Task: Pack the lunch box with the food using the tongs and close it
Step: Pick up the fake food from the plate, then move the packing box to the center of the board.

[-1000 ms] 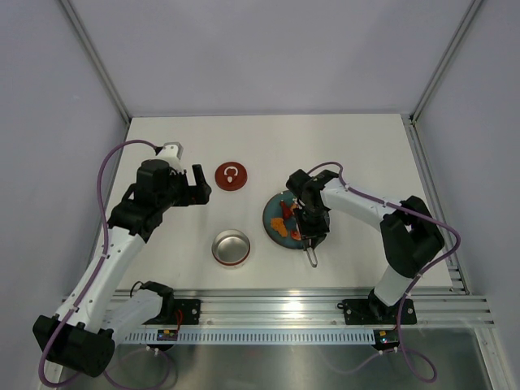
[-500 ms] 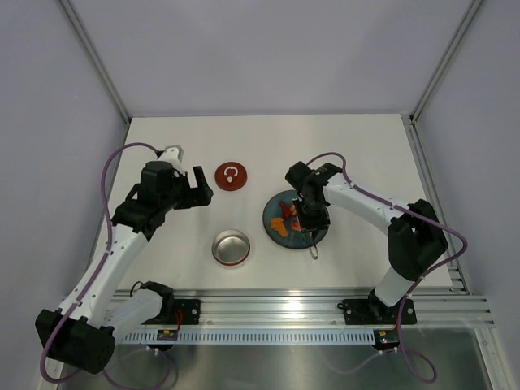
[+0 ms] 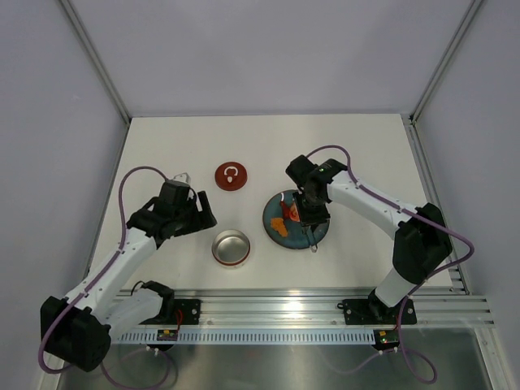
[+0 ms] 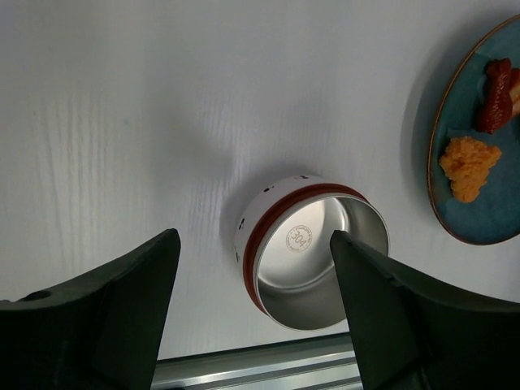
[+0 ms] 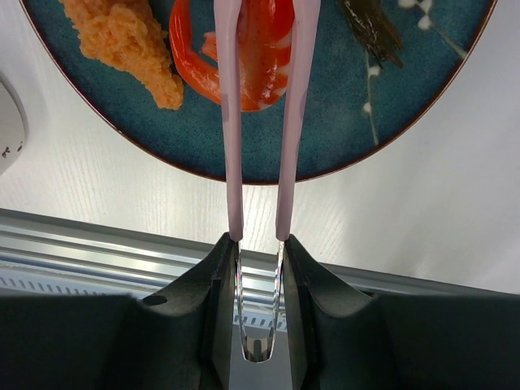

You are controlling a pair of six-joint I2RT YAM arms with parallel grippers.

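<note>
Nearest me, the lunch box point(image 3: 231, 247) stands open and upright on the bench point(image 3: 341, 146), just left of the plate point(image 5: 341, 122). Its steel inside is bare, so none of the food point(image 3: 284, 218) is packed yet. My left tool point(image 4: 253, 244) hangs just to the left of the box with its jaws spread wide and nothing between them. In the left wrist view the box sits in the gap beyond the fingers. I read that as a pose for steadying the box while pieces are dropped in, though it does not touch it now.

A little farther and to the right, my right tool point(image 5: 260, 252) is clamped on the closed end of the tongs point(image 5: 230, 146), squeezing the two arms nearly parallel. The arms reach out over the plate and run on either side of the red piece point(image 5: 260, 49), which looks like my pick for the first load. The tips leave the top of the wrist view, so I cannot tell whether they have pinched it. The orange piece point(image 5: 122, 45) lies just left of it and a dark strip point(image 5: 370, 24) to the right, both untouched.

Farthest off, the lid point(image 3: 231, 175) rests flat on the bench with its loop up, well apart from the box and out of the way until closing.
</note>
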